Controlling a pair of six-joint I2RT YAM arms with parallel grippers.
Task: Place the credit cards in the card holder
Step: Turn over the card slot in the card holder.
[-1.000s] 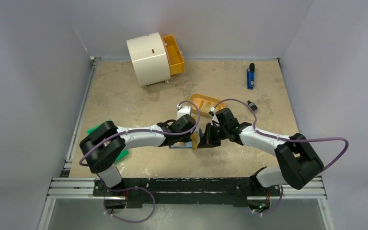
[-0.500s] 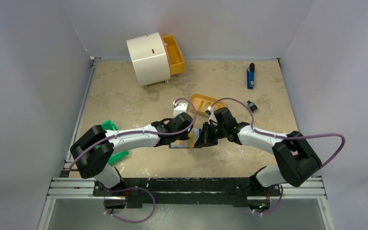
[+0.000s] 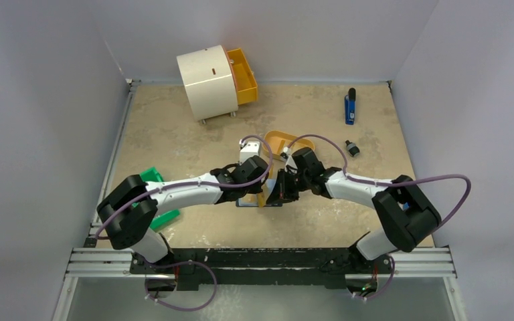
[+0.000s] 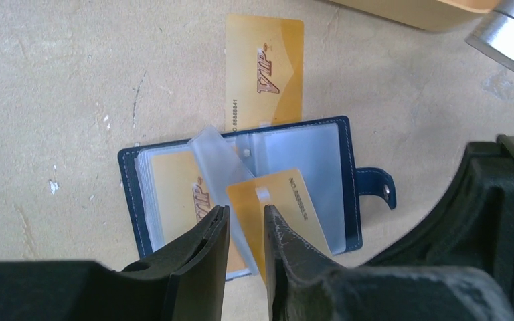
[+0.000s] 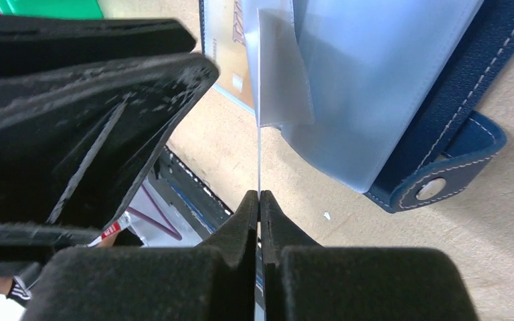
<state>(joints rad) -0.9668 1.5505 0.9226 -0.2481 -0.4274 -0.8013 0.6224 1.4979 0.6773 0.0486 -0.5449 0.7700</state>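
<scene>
The card holder (image 4: 349, 180) lies open on the table, navy blue with clear sleeves, its snap tab to the right. One credit card (image 4: 264, 70) lies flat on the table just beyond it. Another (image 4: 186, 200) sits in the left sleeve. A third card (image 4: 288, 204) stands tilted over the open sleeves, seen edge-on (image 5: 259, 160) in the right wrist view, with my right gripper (image 5: 259, 195) shut on its lower edge. My left gripper (image 4: 245, 210) hovers over the wallet, its jaws a little apart, a raised clear sleeve (image 4: 217, 150) and the card's edge showing in the gap. From above, both grippers meet over the wallet (image 3: 247, 202).
An orange oval tray (image 3: 284, 142) sits just behind the grippers. A white round drawer unit (image 3: 207, 81) with a yellow drawer stands at the back left. A blue tool (image 3: 350, 107) and a small black part (image 3: 352, 148) lie at the right. A green box (image 3: 152, 176) is beside the left arm.
The left gripper's jaws have spread apart. Both grippers have shifted slightly left and away over the wallet. The right gripper has kept its hold on the card.
</scene>
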